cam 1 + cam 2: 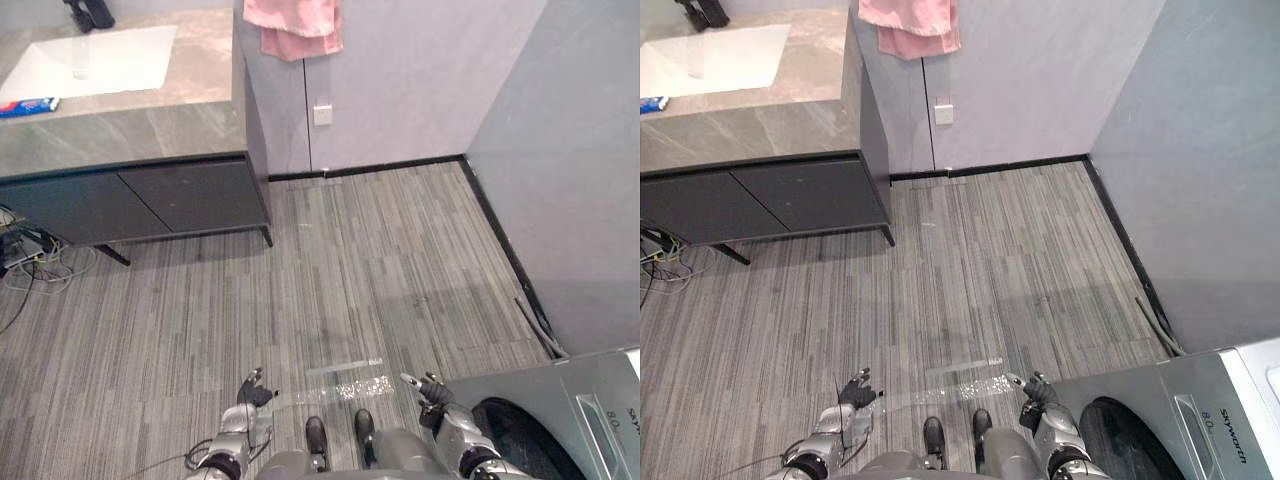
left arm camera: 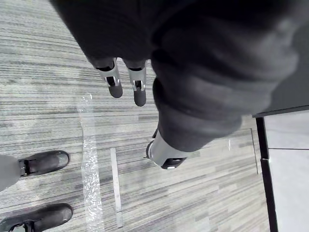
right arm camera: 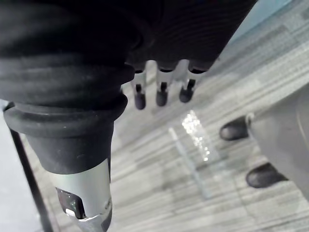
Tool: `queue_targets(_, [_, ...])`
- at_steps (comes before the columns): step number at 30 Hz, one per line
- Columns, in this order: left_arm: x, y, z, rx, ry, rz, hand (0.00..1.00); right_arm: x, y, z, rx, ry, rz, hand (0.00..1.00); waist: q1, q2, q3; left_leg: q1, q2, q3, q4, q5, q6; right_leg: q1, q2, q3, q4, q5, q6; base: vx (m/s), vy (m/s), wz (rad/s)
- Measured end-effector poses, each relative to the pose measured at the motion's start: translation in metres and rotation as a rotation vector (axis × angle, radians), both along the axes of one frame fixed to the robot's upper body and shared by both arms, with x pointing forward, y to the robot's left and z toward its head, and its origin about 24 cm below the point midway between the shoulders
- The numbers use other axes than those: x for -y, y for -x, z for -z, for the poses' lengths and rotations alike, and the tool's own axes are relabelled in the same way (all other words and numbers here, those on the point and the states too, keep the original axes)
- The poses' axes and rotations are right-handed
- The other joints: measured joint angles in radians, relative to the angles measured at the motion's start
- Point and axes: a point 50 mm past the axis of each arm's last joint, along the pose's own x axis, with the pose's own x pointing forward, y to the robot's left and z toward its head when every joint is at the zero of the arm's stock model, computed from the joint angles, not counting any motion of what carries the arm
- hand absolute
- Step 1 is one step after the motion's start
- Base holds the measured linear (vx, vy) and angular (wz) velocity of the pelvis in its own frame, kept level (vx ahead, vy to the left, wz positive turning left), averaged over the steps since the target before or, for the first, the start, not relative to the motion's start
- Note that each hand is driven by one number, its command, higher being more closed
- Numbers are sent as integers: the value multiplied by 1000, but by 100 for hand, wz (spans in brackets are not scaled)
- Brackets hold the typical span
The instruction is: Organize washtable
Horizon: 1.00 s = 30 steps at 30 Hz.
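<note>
Hanging low over the striped grey floor (image 1: 380,250), your left hand (image 1: 255,391) and right hand (image 1: 432,390) both sit at the near edge of the head views, fingers straight and loosely apart, neither closed on anything. The wrist views show the same: dark-tipped fingers (image 2: 115,85) of the left and those of the right (image 3: 161,93) pointing down at bare flooring.

The washtable (image 1: 150,130) stands well apart from both hands, up in the far left corner of the room against the wall, closer to your left hand's side than your right's. On its stone top, a white basin (image 1: 100,60) is sunk toward the back, and a toothpaste tube (image 1: 28,106) lies flat by the basin's front left corner (partly cut off by the view). A pink towel (image 1: 295,25) hangs on the wall just past the counter's right end. A washing machine (image 1: 570,410) stands just beside your right hand.
</note>
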Motion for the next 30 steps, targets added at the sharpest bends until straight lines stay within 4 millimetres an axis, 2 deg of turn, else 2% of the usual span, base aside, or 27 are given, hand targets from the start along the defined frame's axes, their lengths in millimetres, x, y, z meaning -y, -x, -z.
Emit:
queue_targets(1, [2, -5, -2, 12, -2, 11, 0, 1, -2, -1, 9, 2, 2, 0, 0, 6, 15, -6, 14, 6, 10, -9, 1, -35, -19, -27, -29, 5, 4, 1, -9, -13])
queue_targets(2, [4, -8, -4, 19, -7, 19, 0, 1, -4, -2, 13, 0, 6, 0, -3, 12, 29, -3, 32, 8, 12, -13, -3, -69, -39, -46, -91, 23, 26, 54, -6, -13])
queue_targets(4, [4, -10, -5, 23, -12, 17, 0, 0, -2, -1, 8, -7, 8, 0, -7, 4, 33, 1, 45, 9, 12, -24, -19, -104, -69, -69, -155, 63, 53, 128, -27, -9])
queue_targets(5, [-2, -13, -7, 29, -29, 16, 0, 0, -1, -1, 6, -8, 10, 0, -9, -26, 43, 26, 45, 11, 13, -44, -52, -123, -111, -87, -218, 92, 92, 246, -91, 2])
queue_targets(6, [-4, -13, -7, 29, -35, 13, 0, 1, 4, 2, -9, -6, 10, 0, -10, -52, 42, 46, 41, 5, 17, -65, -76, -117, -139, -86, -249, 105, 97, 276, -122, 10])
queue_targets(7, [-5, -13, -7, 28, -37, 12, 0, 1, 9, 4, -21, -5, 11, 0, -10, -59, 41, 55, 40, -2, 22, -80, -82, -116, -150, -83, -263, 120, 90, 340, -200, 35])
queue_targets(8, [-5, -12, -7, 27, -36, 10, 0, 3, 20, 9, -53, 1, 10, 0, -15, -75, 29, 59, 52, -26, 61, -125, -104, -108, -163, -87, -261, 138, 73, 420, -291, 64])
queue_targets(9, [-7, -9, -5, 22, -27, -15, 0, 4, 30, 13, -80, 6, 3, 0, -25, -70, 12, 58, 88, -47, 110, -172, -121, -85, -146, -97, -233, 127, 63, 461, -333, 65])
queue_targets(10, [-10, -2, -3, 11, -22, -40, 0, 5, 32, 13, -85, 13, -2, 0, -27, -76, -4, 63, 113, -49, 143, -182, -134, -72, -131, -98, -229, 145, 50, 682, -422, 54])
queue_targets(11, [-14, 6, 1, -7, -1, -98, 0, 3, 29, 12, -76, 23, -31, 0, -24, -71, -9, -27, 148, -61, 386, -191, -149, -40, -104, -103, -221, 186, 18, 594, -368, 17])
queue_targets(12, [-12, 10, 3, -16, 18, -121, 0, 2, 28, 12, -76, 31, -52, 0, -20, -60, -12, -65, 173, -64, 493, -178, -157, -23, -87, -107, -220, 185, 0, 737, -431, -8])
queue_targets(13, [-7, 17, 8, -37, 50, -152, 0, 8, 25, 10, -67, 58, -75, 0, -6, -31, -18, -114, 211, -70, 640, -141, -159, 9, -53, -107, -225, 175, -33, 603, -349, -50])
queue_targets(14, [-3, 25, 11, -55, 78, -185, 0, 5, 18, 7, -48, 66, -115, 0, 9, -6, -19, -169, 254, -80, 817, -91, -172, 65, -19, -86, -237, 151, -68, 602, -311, -69])
queue_targets(16, [2, 30, 14, -69, 92, -191, 0, 4, 13, 3, -19, 67, -131, 0, 28, -10, -18, -206, 282, -56, 980, -102, -177, 197, 2, -51, -288, 134, -92, 617, -285, -54])
queue_targets(17, [4, 30, 14, -69, 98, -190, 0, 3, 13, 3, -18, 65, -130, 0, 30, -16, -17, -216, 281, -42, 994, -105, -177, 236, 0, -39, -307, 133, -94, 527, -213, -30])
queue_targets(19, [9, 20, 8, -12, 127, -184, 0, 2, 9, 2, -10, 66, -134, 0, 53, -27, -18, -303, 269, 30, 917, -130, -174, 326, -17, 16, -338, 112, -110, 419, -74, -37])
queue_targets(21, [7, 18, 6, 2, 128, -190, 0, 3, 5, 0, 0, 69, -136, 0, 54, -35, -18, -340, 246, 38, 798, -129, -175, 352, -34, 26, -346, 85, -93, 377, -16, -32])
queue_targets(22, [8, 20, 7, -3, 131, -188, 0, 7, 3, -2, 5, 80, -136, 0, 52, -30, -20, -357, 216, 24, 572, -113, -193, 382, -50, 25, -349, 44, -51, 369, 22, -32])
queue_targets(23, [9, 21, 8, -6, 134, -189, 0, 9, 4, -1, 2, 86, -136, 0, 52, -25, -23, -356, 204, 6, 472, -97, -213, 395, -53, 24, -350, 28, -41, 450, 67, -35])
queue_targets(24, [11, 26, 10, -18, 147, -203, 0, 13, 9, 0, -12, 101, -140, 0, 52, -11, -28, -361, 191, -37, 294, -70, -254, 427, -54, 25, -353, -8, -36, 386, 147, -19])
queue_targets(25, [11, 29, 11, -27, 149, -205, 0, 18, 15, 3, -31, 118, -148, 0, 53, 9, -38, -391, 194, -77, 212, -58, -265, 461, -48, 23, -355, -51, -30, 394, 184, -10])
queue_targets(26, [11, 31, 12, -32, 149, -206, 0, 20, 18, 4, -41, 126, -151, 0, 53, 24, -44, -413, 201, -97, 200, -58, -266, 478, -41, 22, -356, -71, -25, 422, 268, -6])
queue_targets(27, [10, 37, 14, -46, 149, -212, 0, 23, 23, 5, -55, 137, -156, 0, 55, 51, -55, -443, 222, -99, 180, -58, -265, 513, -33, 27, -357, -108, -11, 460, 336, -17])
queue_targets(28, [8, 46, 17, -66, 143, -221, 0, 24, 27, 7, -67, 142, -163, 0, 60, 64, -64, -453, 231, -88, 171, -34, -235, 548, -41, 39, -356, -145, 10, 559, 436, -38])
queue_targets(29, [-2, 47, 17, -65, 122, -227, 0, 22, 30, 8, -77, 141, -176, 0, 81, 54, -79, -448, 216, -57, 225, 94, -199, 565, -82, 61, -341, -170, 34, 476, 370, -40])
queue_targets(30, [-4, 47, 17, -65, 117, -227, 0, 21, 31, 9, -78, 138, -177, 0, 82, 47, -82, -450, 211, -52, 231, 115, -194, 558, -92, 66, -329, -171, 35, 489, 348, -48])
